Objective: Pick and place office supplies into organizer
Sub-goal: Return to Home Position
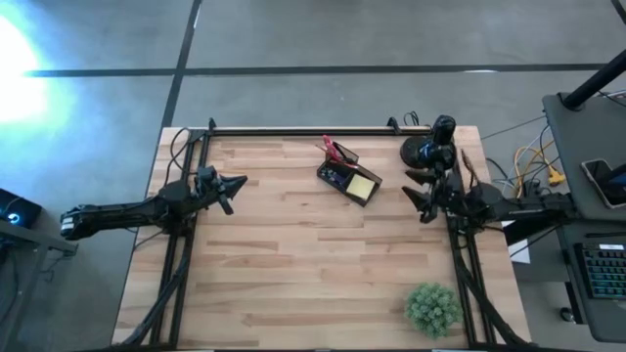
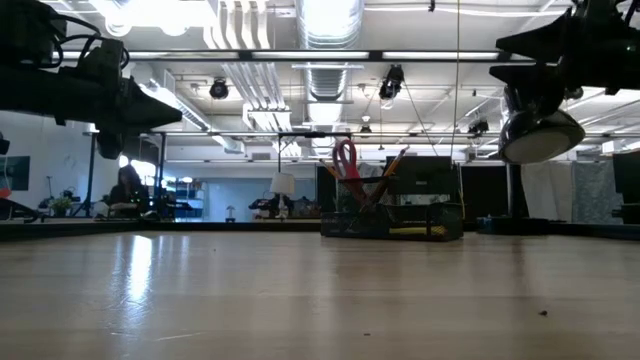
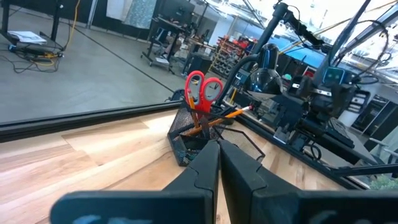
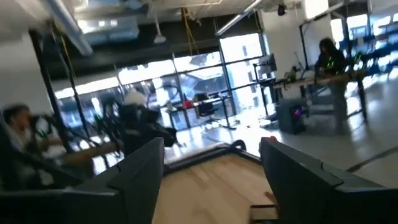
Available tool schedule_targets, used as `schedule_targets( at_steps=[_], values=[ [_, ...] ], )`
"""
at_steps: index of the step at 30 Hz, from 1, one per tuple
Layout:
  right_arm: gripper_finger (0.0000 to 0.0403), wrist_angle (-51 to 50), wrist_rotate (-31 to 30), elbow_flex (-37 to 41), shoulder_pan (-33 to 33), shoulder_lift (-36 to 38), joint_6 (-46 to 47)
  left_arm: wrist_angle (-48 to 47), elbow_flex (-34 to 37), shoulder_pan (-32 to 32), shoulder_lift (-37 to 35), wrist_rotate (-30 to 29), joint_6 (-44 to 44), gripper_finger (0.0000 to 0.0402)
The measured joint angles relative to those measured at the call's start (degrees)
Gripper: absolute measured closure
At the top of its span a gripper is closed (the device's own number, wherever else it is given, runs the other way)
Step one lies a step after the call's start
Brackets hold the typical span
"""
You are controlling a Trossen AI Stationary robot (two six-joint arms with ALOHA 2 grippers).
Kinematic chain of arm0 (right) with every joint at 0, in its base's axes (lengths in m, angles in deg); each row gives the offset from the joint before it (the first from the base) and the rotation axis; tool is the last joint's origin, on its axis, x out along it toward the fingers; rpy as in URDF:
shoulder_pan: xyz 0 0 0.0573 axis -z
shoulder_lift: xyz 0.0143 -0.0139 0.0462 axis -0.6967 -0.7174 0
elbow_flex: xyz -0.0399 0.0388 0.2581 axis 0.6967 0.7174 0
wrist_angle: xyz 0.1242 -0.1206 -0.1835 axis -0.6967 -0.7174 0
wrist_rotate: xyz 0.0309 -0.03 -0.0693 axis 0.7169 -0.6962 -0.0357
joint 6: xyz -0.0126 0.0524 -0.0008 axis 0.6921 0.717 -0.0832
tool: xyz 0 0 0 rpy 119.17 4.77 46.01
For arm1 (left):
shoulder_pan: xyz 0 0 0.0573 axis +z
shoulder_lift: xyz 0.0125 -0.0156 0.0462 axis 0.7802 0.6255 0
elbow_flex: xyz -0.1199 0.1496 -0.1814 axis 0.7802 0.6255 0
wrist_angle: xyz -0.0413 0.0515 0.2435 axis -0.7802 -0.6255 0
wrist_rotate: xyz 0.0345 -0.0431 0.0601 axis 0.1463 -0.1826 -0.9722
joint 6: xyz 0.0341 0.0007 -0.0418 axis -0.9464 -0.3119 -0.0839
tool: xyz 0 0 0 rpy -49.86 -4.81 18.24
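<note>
The black mesh organizer (image 1: 349, 176) stands on the far middle of the table, also seen in the low view (image 2: 390, 215). Red-handled scissors (image 3: 202, 90) stand in its taller section, handles up, with an orange pencil (image 3: 230, 114) leaning beside them. The yellow sticky-note pad (image 1: 362, 186) lies flat in a lower compartment. My left gripper (image 1: 238, 183) hovers left of the organizer, shut and empty, pointing at it (image 3: 217, 152). My right gripper (image 1: 413, 188) hovers right of the organizer, open and empty (image 4: 211, 155).
A black desk lamp (image 1: 425, 152) stands at the far right corner, close to my right gripper. A green plant (image 1: 432, 306) sits at the near right corner. Black frame rails run along the table's far, left and right edges. People show in the room beyond (image 4: 329, 62).
</note>
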Motion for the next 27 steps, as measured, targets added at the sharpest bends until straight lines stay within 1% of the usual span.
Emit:
schedule_targets(
  at_steps=[6, 7, 10, 12, 13, 14, 16, 19, 23, 25, 27],
  values=[
    [0.0146, -1.41, -0.44, 0.00, 0.01, -0.01, -10.49, 0.01, 0.00, 0.01, 0.04, 0.00, -0.01, 0.0402],
    [0.0147, -1.66, 1.30, 0.00, -0.04, 0.05, -11.64, 0.01, 0.00, -0.01, 0.09, 0.00, -0.01, 0.0402],
    [0.0149, -2.96, 13.73, 0.00, -0.33, -0.30, -14.21, 0.01, 0.00, 0.01, 0.11, 0.00, -0.02, 0.0402],
    [0.0149, -4.42, 22.82, 0.04, -0.16, -1.32, -12.46, 0.01, 0.00, 0.01, 0.11, -0.01, -0.02, 0.0402],
    [0.0148, -4.60, 25.65, 0.07, -0.07, -1.81, -10.80, 0.01, 0.00, 0.00, 0.11, 0.00, 0.00, 0.0402],
    [0.0147, -4.71, 26.95, 0.07, -0.05, -2.01, -9.61, 0.01, 0.00, 0.00, 0.11, 0.00, -0.02, 0.0402],
    [0.0145, -5.85, 27.05, 0.03, 0.06, -2.29, -8.02, 0.03, 0.00, -0.01, 0.11, -0.01, -0.01, 0.0402],
    [0.0143, -9.40, 25.04, 0.04, 0.03, -2.41, -3.54, 0.03, 0.00, 0.01, 0.11, 0.00, 0.00, 0.0402],
    [0.0145, -16.57, 24.94, 0.04, 0.03, -2.73, 3.00, 0.01, 0.00, 0.00, 0.11, -0.02, -0.02, 0.0402],
    [0.0147, -17.52, 25.11, 0.06, 0.03, -2.68, 4.14, 0.01, 0.00, -0.01, 0.09, 0.00, -0.02, 0.0402],
    [0.0149, -16.66, 24.98, 0.04, 0.03, -2.46, 3.19, 0.01, 0.00, 0.01, 0.11, 0.00, -0.02, 0.0402]
  ],
)
